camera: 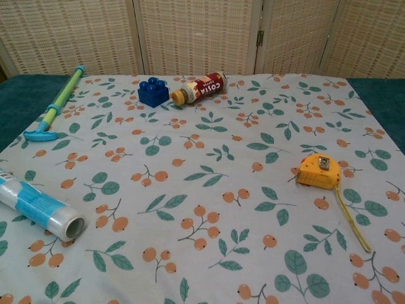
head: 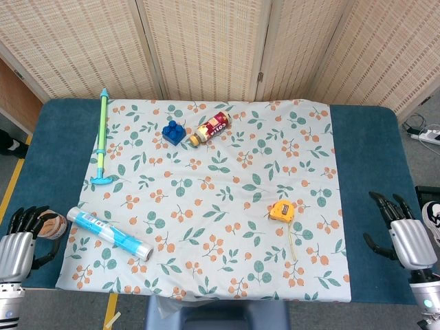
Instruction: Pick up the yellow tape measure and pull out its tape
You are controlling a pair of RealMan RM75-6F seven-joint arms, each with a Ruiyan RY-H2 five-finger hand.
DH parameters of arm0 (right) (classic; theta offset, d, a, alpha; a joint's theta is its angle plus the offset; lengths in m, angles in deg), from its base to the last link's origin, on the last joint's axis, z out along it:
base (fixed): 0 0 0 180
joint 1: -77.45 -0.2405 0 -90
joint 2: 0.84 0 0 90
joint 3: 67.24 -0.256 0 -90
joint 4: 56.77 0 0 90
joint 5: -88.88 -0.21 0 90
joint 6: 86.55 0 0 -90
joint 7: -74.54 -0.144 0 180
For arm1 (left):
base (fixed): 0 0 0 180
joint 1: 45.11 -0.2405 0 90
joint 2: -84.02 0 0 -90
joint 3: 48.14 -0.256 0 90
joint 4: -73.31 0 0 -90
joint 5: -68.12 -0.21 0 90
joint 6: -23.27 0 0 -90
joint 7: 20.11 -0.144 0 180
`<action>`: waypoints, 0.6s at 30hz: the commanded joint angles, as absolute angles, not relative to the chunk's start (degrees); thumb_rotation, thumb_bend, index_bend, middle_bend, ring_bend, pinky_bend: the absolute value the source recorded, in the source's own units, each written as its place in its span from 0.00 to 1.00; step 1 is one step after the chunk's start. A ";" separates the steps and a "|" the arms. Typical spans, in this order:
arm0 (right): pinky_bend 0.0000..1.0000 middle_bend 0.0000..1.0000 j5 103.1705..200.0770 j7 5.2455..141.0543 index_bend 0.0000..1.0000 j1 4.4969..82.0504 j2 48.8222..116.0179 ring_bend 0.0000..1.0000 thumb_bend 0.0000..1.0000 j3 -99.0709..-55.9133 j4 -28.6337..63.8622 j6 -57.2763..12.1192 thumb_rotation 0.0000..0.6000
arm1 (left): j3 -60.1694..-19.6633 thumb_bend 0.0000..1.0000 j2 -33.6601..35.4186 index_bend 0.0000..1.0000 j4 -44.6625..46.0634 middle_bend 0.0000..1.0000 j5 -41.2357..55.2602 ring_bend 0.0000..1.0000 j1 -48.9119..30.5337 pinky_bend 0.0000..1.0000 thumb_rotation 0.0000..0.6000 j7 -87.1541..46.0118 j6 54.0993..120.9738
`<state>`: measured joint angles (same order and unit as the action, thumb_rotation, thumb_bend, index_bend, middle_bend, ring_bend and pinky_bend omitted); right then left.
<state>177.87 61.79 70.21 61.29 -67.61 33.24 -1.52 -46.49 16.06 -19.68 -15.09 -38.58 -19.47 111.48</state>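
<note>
Left hand: my left hand [head: 19, 237] is above the table's [head: 364, 137] near-left corner, fingers spread and slightly curled; its fingertips are at the edge of a brown roll [head: 53, 224], and I cannot tell whether they touch or hold it.
Right hand: my right hand [head: 402, 230] rests near the table's near-right corner, off the cloth [head: 220, 199], fingers apart, empty.
Tape measure: one yellow tape measure [camera: 319, 171] lies on the cloth's right half, toward the near edge, well apart from both hands. A length of yellow tape [camera: 352, 218] already runs out of it across the cloth toward the near edge.
Count: one tape measure, one block [camera: 153, 92], one bottle [camera: 199, 87], one green rod [camera: 55, 104], one film roll [camera: 38, 209], one brown roll, one flowered cloth.
Block: blue, toy-brick studs on top, near the cloth's far edge, just left of the bottle.
Bottle: lying on its side near the far edge, cap pointing left toward the block.
Writing: the bottle's red label reads "COSTA"; smaller print below is too small for me to read.
Rod: green with a teal foot, along the cloth's left edge from the far-left corner.
Film roll: clear with a blue label, at the cloth's near-left corner; its print is unreadable.
</note>
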 commanded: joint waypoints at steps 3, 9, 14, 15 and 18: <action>0.06 0.15 177.30 62.91 0.04 70.25 61.02 0.20 0.37 -67.86 34.26 -2.32 1.00 | -46.54 0.43 15.92 0.29 -19.36 0.19 -15.35 0.12 -38.64 0.00 1.00 -19.21 110.71; 0.09 0.15 176.89 63.72 0.04 70.59 60.88 0.20 0.37 -68.28 35.44 -2.25 1.00 | -46.35 0.43 15.89 0.29 -19.02 0.19 -15.68 0.12 -38.81 0.00 1.00 -18.43 110.35; 0.09 0.16 176.44 65.04 0.04 70.22 61.16 0.21 0.37 -68.59 36.64 -3.39 1.00 | -46.01 0.43 15.93 0.29 -18.76 0.19 -15.88 0.12 -38.58 0.00 1.00 -18.16 109.75; 0.10 0.16 176.13 65.61 0.04 69.98 61.33 0.21 0.37 -68.69 37.03 -3.98 1.00 | -45.96 0.43 15.95 0.29 -18.77 0.19 -15.90 0.12 -38.54 0.00 1.00 -18.10 109.63; 0.10 0.16 174.65 68.31 0.04 68.61 62.40 0.21 0.37 -69.15 38.26 -6.91 1.00 | -45.89 0.43 15.95 0.29 -18.75 0.19 -16.12 0.12 -38.51 0.00 1.00 -17.92 109.44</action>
<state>175.54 66.88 69.45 61.75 -68.84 37.49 -5.41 -45.90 15.95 -18.76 -16.08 -38.51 -17.95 109.46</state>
